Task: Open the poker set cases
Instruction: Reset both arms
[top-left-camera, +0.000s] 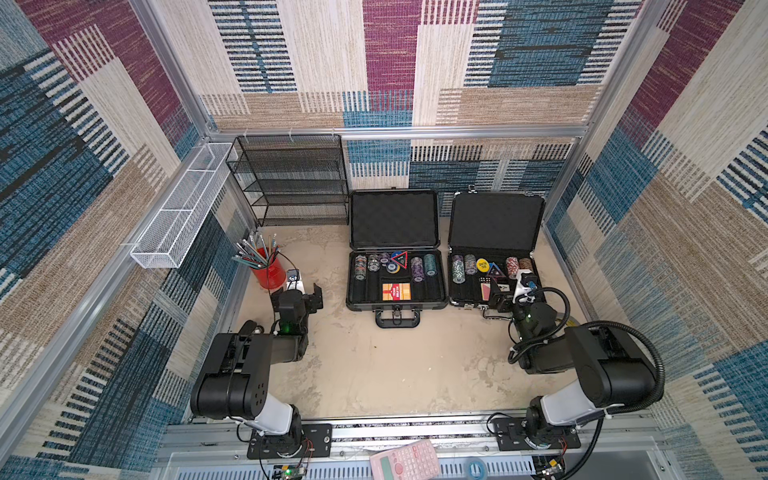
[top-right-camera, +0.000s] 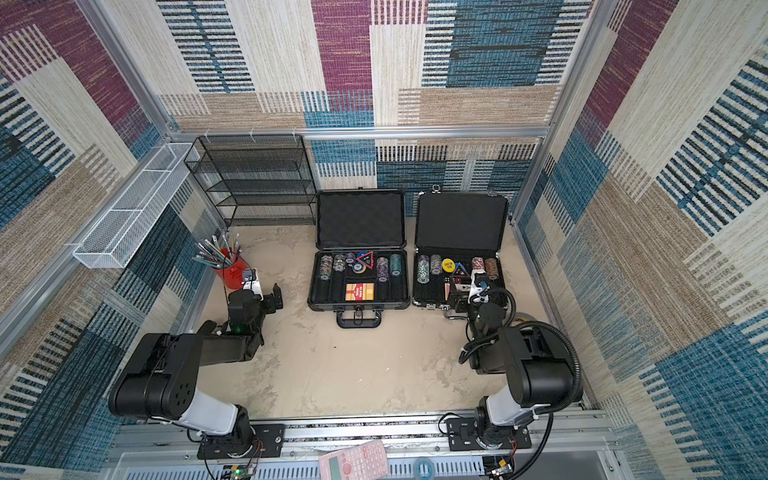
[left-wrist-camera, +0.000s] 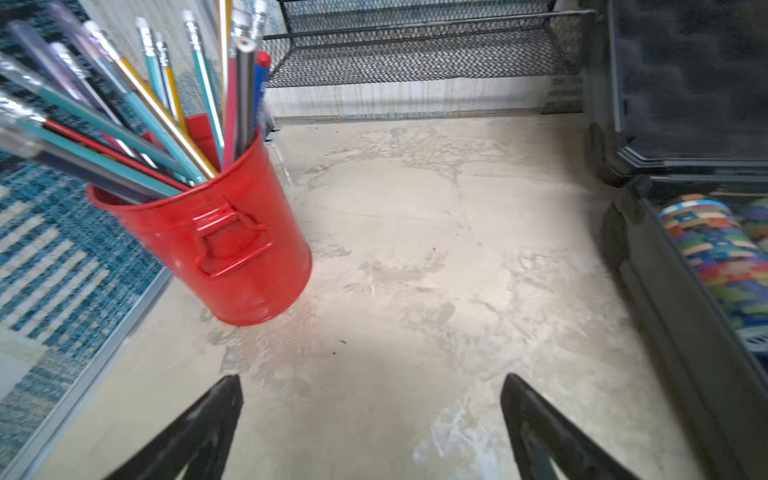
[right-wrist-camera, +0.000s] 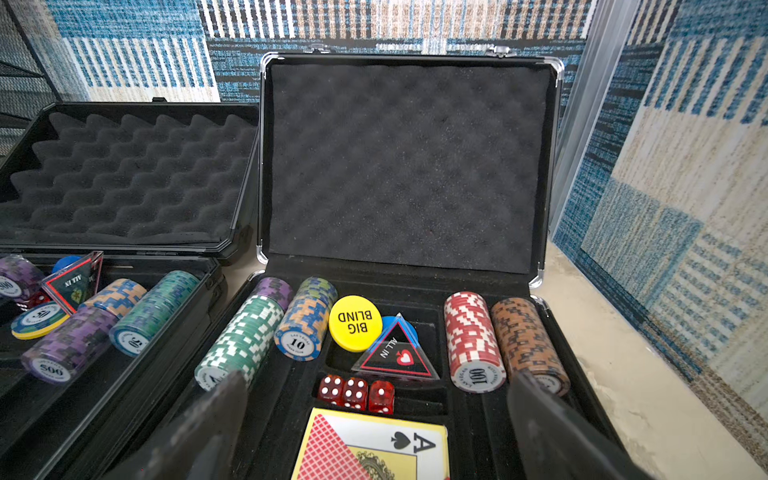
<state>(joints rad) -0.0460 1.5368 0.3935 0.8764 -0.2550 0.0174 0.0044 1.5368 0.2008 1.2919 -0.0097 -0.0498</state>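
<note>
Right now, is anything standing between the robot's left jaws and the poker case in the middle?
Nothing visible. Only bare tabletop lies between the open left jaws and the middle case, whose lid is already up. The red pencil bucket stands on the jaws' other side, off that path.

**Tabletop and its load**

A mottled beige tabletop (top-left-camera: 395, 365) carries four items, shown in both top views. A black wire-mesh shelf (top-left-camera: 299, 183) stands at the rear. Before it, near the side wall, is a red pail (top-left-camera: 270, 272) of pencils (top-left-camera: 249, 253). A black-framed poker case (top-left-camera: 394, 220) mid-table and a silver-cornered poker case (top-left-camera: 496, 224) just beside it lie open, lids raised.
</note>
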